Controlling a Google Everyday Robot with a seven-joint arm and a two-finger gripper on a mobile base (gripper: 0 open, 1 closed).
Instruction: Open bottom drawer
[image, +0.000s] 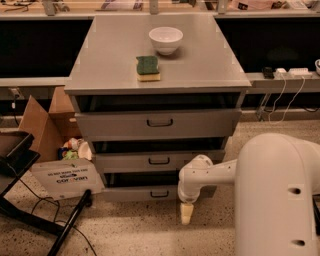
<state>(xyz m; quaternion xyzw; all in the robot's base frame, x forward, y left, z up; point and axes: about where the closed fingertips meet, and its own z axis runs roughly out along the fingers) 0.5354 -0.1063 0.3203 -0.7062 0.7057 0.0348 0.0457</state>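
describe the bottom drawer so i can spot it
Find the grey cabinet with a white bowl and sponge on top. The bottom drawer is the lowest of its three, just above the floor, with the gripper hanging at its right end. Its front is the shortest and narrowest.
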